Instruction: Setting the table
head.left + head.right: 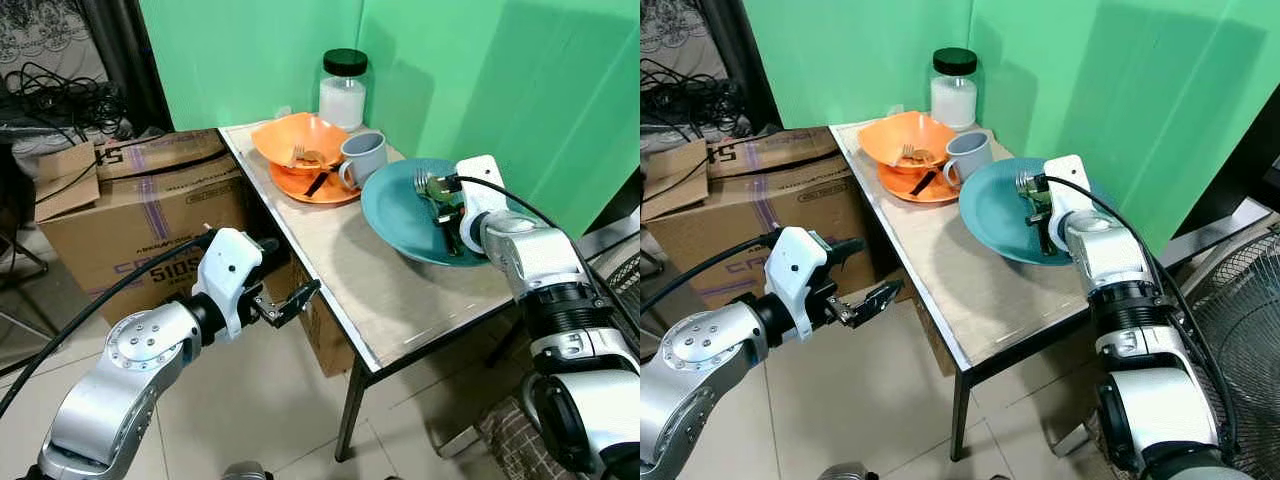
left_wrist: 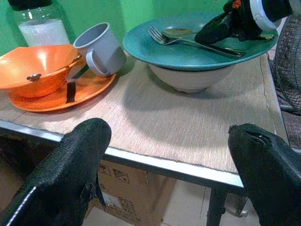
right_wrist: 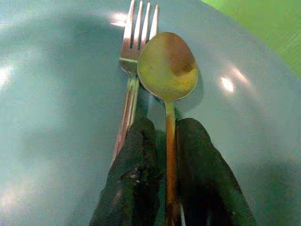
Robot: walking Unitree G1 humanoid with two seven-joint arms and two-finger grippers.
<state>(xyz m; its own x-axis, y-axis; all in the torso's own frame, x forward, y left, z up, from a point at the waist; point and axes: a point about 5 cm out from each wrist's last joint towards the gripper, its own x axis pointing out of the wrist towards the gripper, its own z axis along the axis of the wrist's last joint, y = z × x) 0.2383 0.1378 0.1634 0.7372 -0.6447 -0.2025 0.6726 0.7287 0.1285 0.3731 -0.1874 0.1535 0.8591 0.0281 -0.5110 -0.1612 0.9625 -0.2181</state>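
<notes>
metal spoon [image 3: 168, 70] in right tool [image 3: 169, 155], glossy round teal plate [image 3: 56, 117]

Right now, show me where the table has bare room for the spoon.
Bare mat runs along the table's near edge, from the teal plate forward to the front corner. The far end is crowded: orange bowl, grey mug, jar.

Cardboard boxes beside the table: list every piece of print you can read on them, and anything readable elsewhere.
"5105": bold dark print on the side of the big cardboard box, cut off by the left arm.
Small line above it: too blurred to read.
Purple letters lower on that side: partly hidden, unreadable.
Jar, mug, plates: no print visible.
</notes>
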